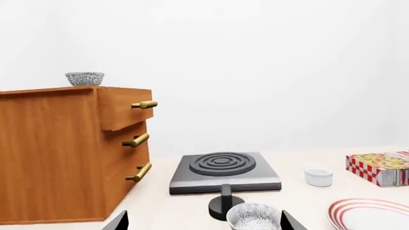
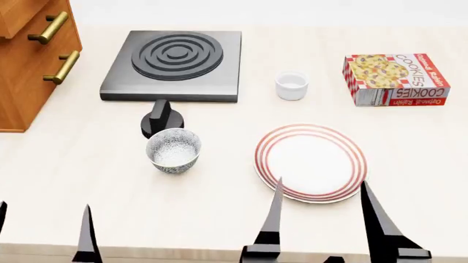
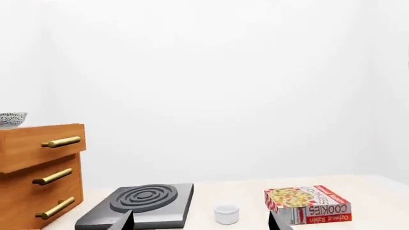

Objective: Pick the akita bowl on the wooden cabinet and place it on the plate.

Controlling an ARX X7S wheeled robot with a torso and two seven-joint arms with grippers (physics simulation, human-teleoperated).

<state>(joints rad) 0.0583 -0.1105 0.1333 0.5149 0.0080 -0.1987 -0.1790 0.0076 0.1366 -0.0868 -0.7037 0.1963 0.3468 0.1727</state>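
Note:
The akita bowl (image 1: 84, 78), white with a dense blue-grey pattern, stands on top of the wooden cabinet (image 1: 57, 153) near its front edge; the right wrist view catches it too (image 3: 9, 119). A look-alike bowl (image 2: 173, 149) sits on the table in front of the stove. The plate (image 2: 310, 161), white with red rings, lies to that bowl's right. My left gripper (image 2: 44, 219) is open and empty at the table's near edge, far below the cabinet top. My right gripper (image 2: 321, 183) is open and empty over the plate's near rim.
A grey stove burner (image 2: 174, 63) with a black knob (image 2: 161, 120) lies beside the cabinet (image 2: 29, 66). A small plain white cup (image 2: 291, 86) and a cookie box (image 2: 395, 79) sit at the back right. The cabinet's brass handles (image 2: 50, 27) stick out towards the stove.

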